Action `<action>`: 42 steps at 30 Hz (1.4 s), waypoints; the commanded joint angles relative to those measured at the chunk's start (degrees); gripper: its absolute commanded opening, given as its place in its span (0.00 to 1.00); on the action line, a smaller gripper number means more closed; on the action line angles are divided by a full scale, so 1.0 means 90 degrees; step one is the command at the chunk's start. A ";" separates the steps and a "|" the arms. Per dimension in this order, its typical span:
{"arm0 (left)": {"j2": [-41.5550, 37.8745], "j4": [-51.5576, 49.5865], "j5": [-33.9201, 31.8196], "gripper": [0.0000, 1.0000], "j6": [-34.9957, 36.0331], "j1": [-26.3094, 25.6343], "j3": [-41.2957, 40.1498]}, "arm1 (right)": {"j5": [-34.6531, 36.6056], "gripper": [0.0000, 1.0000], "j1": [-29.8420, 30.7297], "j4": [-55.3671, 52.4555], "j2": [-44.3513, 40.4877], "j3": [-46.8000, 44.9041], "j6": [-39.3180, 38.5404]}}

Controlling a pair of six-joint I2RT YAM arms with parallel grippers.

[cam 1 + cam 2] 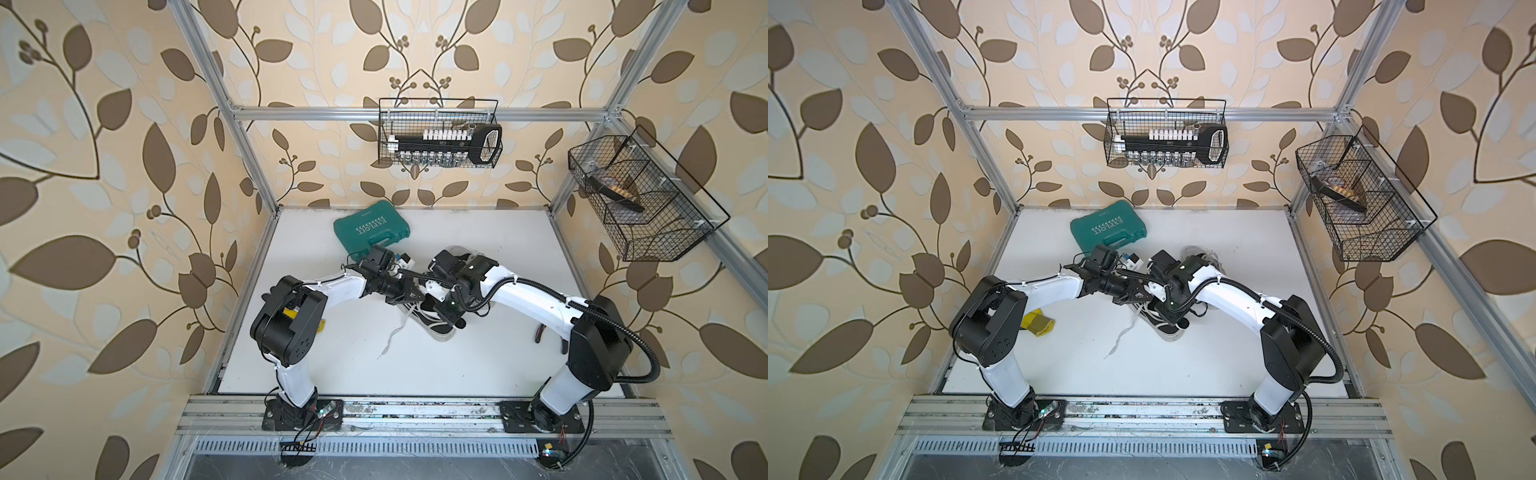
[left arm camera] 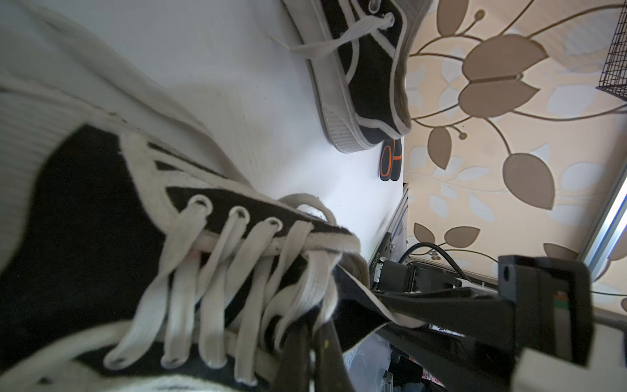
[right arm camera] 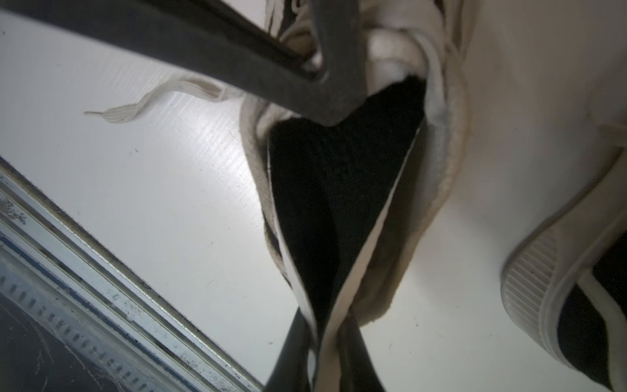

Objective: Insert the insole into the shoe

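Nearest the rail, a loose lace (image 1: 390, 336) was seen trailing over the white table (image 1: 332, 365) from the shoe (image 1: 439, 330), which lay beneath the two wrists. The right gripper (image 3: 325, 370) was found pinched narrowly on the rear end of the insole (image 3: 322, 190), a black pad with a pale edge, curled lengthwise into a trough. Its forward part appeared to be lodged in the shoe's opening, with the rest standing out behind. The left gripper (image 2: 310, 363) was closed tight on the shoe's upper at the top of the lacing; which part exactly could not be told. Farther off lay a second shoe (image 2: 366, 68) and a green case (image 1: 370, 232).

It was judged that the curl could make the insole jam against the collar or fold under itself if it were pushed hard. The shoe, held only by a pinch of soft upper, might be shoved along the smooth table or pulled free. With the two grippers so close together, contact between them was also to be feared.
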 commanded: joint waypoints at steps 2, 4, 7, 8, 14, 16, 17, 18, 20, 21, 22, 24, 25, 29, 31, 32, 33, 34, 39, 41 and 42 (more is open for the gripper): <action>-0.0086 0.0335 0.0501 0.00 -0.0038 -0.0072 0.0046 | -0.0119 0.11 -0.0004 0.0698 0.0398 0.0490 -0.0366; -0.0095 0.0410 0.0512 0.00 -0.0098 -0.0071 0.0005 | -0.0164 0.11 -0.0007 0.0672 0.0266 0.0360 -0.0346; -0.0152 0.0443 0.0522 0.00 -0.0136 -0.0072 -0.0036 | -0.0214 0.11 -0.0009 0.0919 -0.0036 -0.0114 -0.0317; -0.0172 0.0452 0.0522 0.00 -0.0143 -0.0072 -0.0041 | -0.0241 0.12 -0.0149 0.1029 -0.0059 -0.0173 -0.0317; -0.0154 0.0508 0.0550 0.00 -0.0198 -0.0067 -0.0102 | -0.0309 0.10 -0.0301 0.1317 0.0269 0.0201 -0.0260; -0.0154 0.0609 0.0545 0.00 -0.0265 -0.0072 -0.0159 | -0.0390 0.11 -0.0314 0.1474 -0.0036 -0.0165 -0.0210; -0.0148 0.0651 0.0543 0.00 -0.0295 -0.0072 -0.0184 | -0.0456 0.11 -0.0327 0.1621 -0.0161 -0.0362 -0.0183; -0.0146 0.0688 0.0552 0.00 -0.0314 -0.0072 -0.0204 | -0.0548 0.12 -0.0336 0.1820 -0.0238 -0.0550 -0.0194; -0.0140 0.0790 0.0591 0.00 -0.0371 -0.0072 -0.0234 | -0.0646 0.12 -0.0346 0.2055 -0.0091 -0.0582 -0.0273; -0.0134 0.0789 0.0599 0.00 -0.0371 -0.0072 -0.0235 | -0.0675 0.12 -0.0348 0.2049 0.0052 -0.0403 -0.0306; -0.0125 0.0794 0.0601 0.00 -0.0376 -0.0072 -0.0232 | -0.0711 0.11 -0.0364 0.2014 0.0225 -0.0214 -0.0328; -0.0116 0.0829 0.0611 0.00 -0.0407 -0.0067 -0.0244 | -0.0723 0.11 -0.0353 0.1944 0.0348 -0.0027 -0.0352; -0.0124 0.0857 0.0617 0.00 -0.0424 -0.0072 -0.0259 | -0.0729 0.11 -0.0353 0.1940 0.0276 -0.0077 -0.0375; -0.0153 0.0941 0.0611 0.00 -0.0470 -0.0072 -0.0336 | -0.0870 0.12 -0.0450 0.2628 0.0088 -0.0551 -0.0441; -0.0087 0.1000 0.0616 0.00 -0.0503 -0.0072 -0.0345 | -0.0903 0.11 -0.0473 0.2288 0.0402 -0.0088 -0.0298; -0.0061 0.0991 0.0626 0.00 -0.0494 -0.0072 -0.0338 | -0.0888 0.11 -0.0450 0.2098 0.0459 0.0018 -0.0273; -0.0054 0.0991 0.0639 0.00 -0.0517 -0.0072 -0.0332 | -0.0873 0.12 -0.0445 0.2035 0.0388 -0.0071 -0.0315; -0.0078 0.1004 0.0638 0.00 -0.0531 -0.0071 -0.0350 | -0.0858 0.12 -0.0457 0.2224 0.0204 -0.0346 -0.0380; -0.0009 0.0926 0.0629 0.00 -0.0470 -0.0059 -0.0315 | -0.0869 0.20 -0.0601 0.2138 0.0432 -0.0019 -0.0332; -0.0058 0.0921 0.0589 0.00 -0.0506 -0.0062 -0.0332 | -0.0776 0.34 -0.0577 0.1807 0.0360 0.0014 -0.0357; -0.0118 0.0922 0.0546 0.00 -0.0511 -0.0057 -0.0369 | -0.0742 0.44 -0.0588 0.1800 0.0183 -0.0183 -0.0393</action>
